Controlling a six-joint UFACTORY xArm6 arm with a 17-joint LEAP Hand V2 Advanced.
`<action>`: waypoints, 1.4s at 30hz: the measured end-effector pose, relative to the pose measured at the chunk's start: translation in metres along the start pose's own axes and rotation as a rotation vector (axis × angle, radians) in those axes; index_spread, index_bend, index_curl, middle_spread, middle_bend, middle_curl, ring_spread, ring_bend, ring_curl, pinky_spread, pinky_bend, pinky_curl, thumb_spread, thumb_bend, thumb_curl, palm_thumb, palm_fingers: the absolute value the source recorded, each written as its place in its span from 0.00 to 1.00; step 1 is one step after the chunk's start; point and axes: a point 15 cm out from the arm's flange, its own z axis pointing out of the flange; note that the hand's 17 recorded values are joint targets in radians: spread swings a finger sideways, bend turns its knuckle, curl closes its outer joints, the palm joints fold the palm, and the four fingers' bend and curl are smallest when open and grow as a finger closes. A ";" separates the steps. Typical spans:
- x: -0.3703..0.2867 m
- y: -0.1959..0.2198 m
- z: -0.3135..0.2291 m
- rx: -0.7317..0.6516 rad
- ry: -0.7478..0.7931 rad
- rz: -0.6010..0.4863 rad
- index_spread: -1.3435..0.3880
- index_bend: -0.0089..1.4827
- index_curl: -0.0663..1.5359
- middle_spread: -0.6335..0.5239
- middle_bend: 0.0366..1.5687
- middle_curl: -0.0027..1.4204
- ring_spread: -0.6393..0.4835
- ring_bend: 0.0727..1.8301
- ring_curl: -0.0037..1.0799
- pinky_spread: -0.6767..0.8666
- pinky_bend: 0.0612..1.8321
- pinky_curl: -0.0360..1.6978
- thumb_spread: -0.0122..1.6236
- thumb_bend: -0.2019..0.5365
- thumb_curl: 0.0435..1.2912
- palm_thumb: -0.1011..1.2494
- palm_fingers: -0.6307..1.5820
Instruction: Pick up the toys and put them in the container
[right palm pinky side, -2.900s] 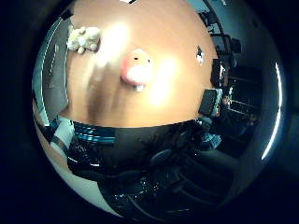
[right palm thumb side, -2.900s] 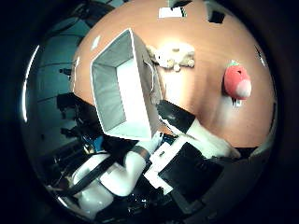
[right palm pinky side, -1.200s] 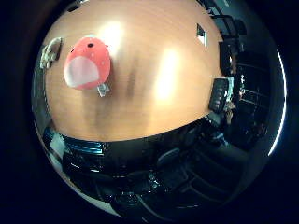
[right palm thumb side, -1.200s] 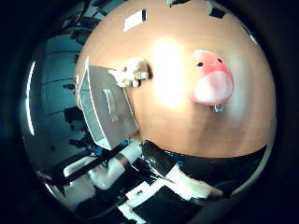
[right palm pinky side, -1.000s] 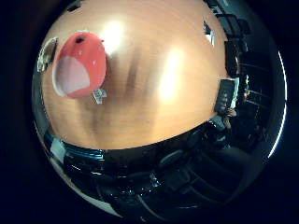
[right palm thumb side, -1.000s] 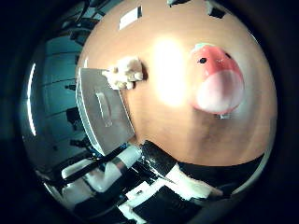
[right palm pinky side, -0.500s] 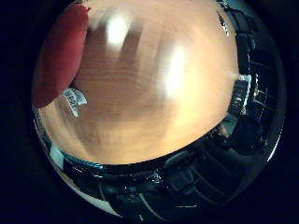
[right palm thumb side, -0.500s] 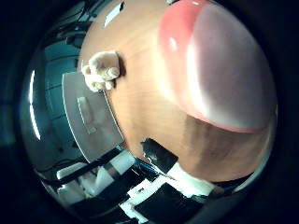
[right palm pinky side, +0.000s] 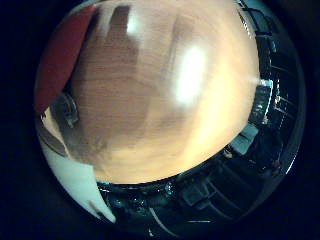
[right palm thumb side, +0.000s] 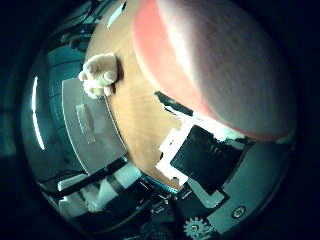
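**Right Over the Red and White Toy**

Under my palm, the red and white plush toy (right palm thumb side: 220, 65) is filling most of the thumb side view, so it is sitting very close to my hand (right palm thumb side: 200, 155). It is lying on the wooden table (right palm pinky side: 165, 100). My white and black parts are showing just beside the toy's lower edge, and they look like they are touching it or nearly touching it. I cannot tell if my fingers are curling around the toy or staying straight.

From the little finger side, only a red strip of the same toy is peeking in at the edge, and a white part of me is showing below it. A dark shadow is lying on the wood next to the toy.

Farther along the table, a small cream teddy bear (right palm thumb side: 100, 75) is lying near the table's edge. It is well apart from the red and white toy. Just beside the teddy bear, the grey container (right palm thumb side: 90, 125) is standing on the table. I cannot see inside it.
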 end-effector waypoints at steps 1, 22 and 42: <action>0.000 0.000 -0.002 0.002 0.002 0.001 0.53 0.24 0.28 0.31 0.43 0.42 0.33 0.51 0.46 0.24 0.45 0.27 0.64 0.26 0.21 0.56 0.84; -0.056 0.032 -0.138 0.086 0.107 -0.069 0.60 0.72 0.59 0.37 0.78 0.64 0.35 0.73 0.73 0.31 0.67 0.57 0.72 0.26 0.30 0.82 0.76; -0.220 0.033 -0.338 0.234 0.174 -0.239 0.61 0.70 0.61 0.37 0.76 0.67 0.35 0.71 0.77 0.30 0.62 0.66 0.73 0.26 0.34 0.82 0.76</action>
